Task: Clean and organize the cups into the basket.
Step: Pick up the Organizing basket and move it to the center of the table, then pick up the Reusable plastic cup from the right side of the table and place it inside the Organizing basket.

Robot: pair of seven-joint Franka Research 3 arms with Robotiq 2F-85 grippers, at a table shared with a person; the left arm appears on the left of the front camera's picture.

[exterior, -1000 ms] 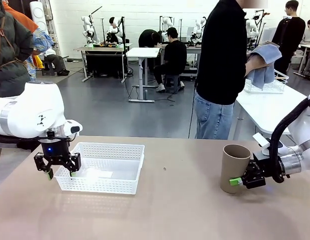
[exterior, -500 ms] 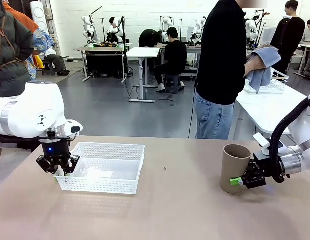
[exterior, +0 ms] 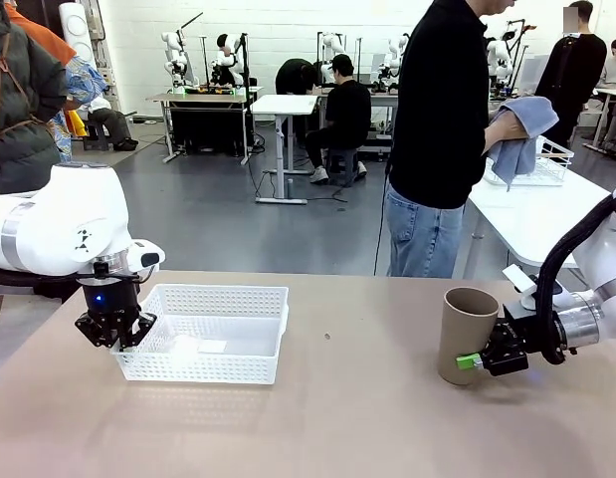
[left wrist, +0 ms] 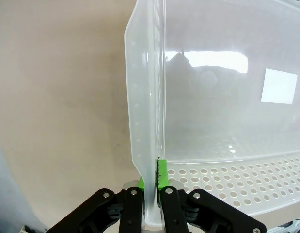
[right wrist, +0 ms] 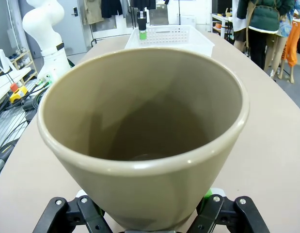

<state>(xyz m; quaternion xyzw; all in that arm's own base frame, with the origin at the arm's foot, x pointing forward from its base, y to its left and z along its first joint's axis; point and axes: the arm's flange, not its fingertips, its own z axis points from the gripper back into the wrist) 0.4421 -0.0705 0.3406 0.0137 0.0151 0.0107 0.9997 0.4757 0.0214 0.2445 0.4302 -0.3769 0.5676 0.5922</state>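
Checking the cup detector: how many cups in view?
1. A brown cup stands upright on the table's right side, gripped low by the right gripper. None lies in the basket. The person's cloth may hide another.

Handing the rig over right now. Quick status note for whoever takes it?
Left claw: shut on the left side wall of the basket.
Right claw: looks clamped on the lower part of the tan cup, which stands upright on the table, far right of the basket.
Done: both grasps made; no cup in the basket yet.
Left: get the tan cup into the basket.
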